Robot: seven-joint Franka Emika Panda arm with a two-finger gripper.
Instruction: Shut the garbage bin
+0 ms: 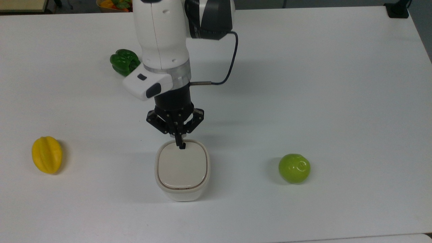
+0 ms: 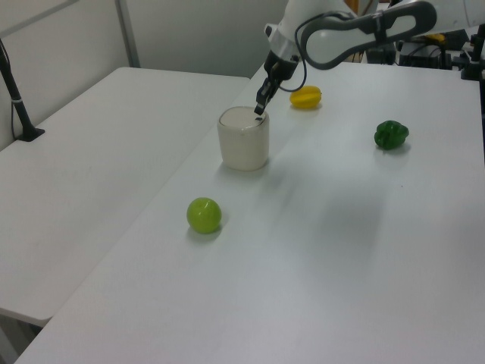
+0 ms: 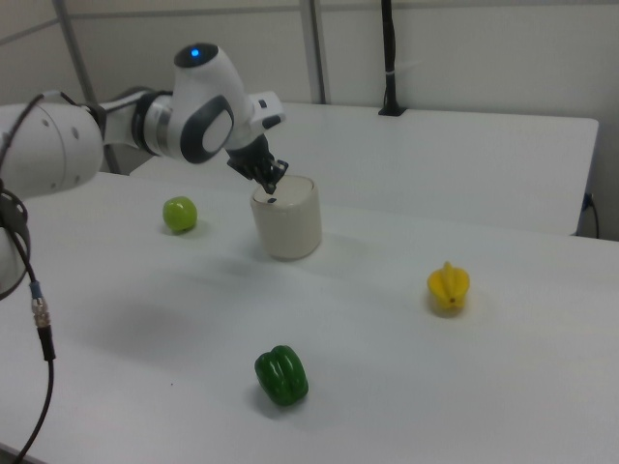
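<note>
The black two-finger gripper [image 1: 182, 145] stands with its fingers pressed together and holding nothing, tip at the far edge of the beige lid [image 1: 182, 167] of the small white plastic rounded-square garbage bin [image 1: 181, 192]; whether it touches I cannot tell; to finish well, I judge, press straight down without sliding, then lift clear only if the lid sits flush all round. The bin stands mid-table, lid lying flat; in the top view a yellow ridged fruit [image 1: 47, 154] lies well to its left, a green apple [image 1: 294, 168] to its right, a green bell pepper [image 1: 124, 62] farther back.
</note>
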